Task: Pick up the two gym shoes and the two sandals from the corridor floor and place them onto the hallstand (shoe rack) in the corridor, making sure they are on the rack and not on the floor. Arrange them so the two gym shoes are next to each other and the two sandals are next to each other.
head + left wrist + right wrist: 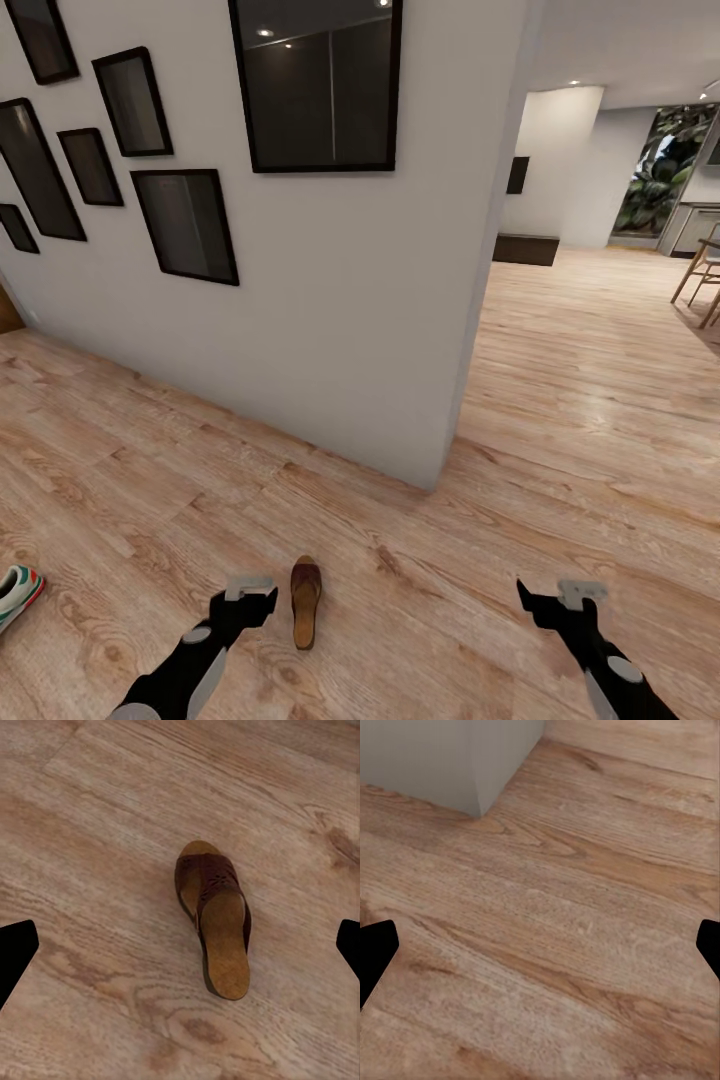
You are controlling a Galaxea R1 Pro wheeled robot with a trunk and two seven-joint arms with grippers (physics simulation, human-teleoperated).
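A brown open sandal with a maroon strap and tan footbed (305, 601) is lying flat on the light brown wood-plank corridor floor (560, 420), below the grey wall corner (440, 440). The left gripper (250, 597) is hovering just beside the sandal, fingers spread; the right gripper (557, 601) is hanging well apart from it, also spread and holding nothing. A white gym shoe with green stripe (17, 593) is resting far left of the sandal

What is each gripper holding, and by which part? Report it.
Nothing is held. The left gripper and right gripper are both open; the sandal lies on the floor.
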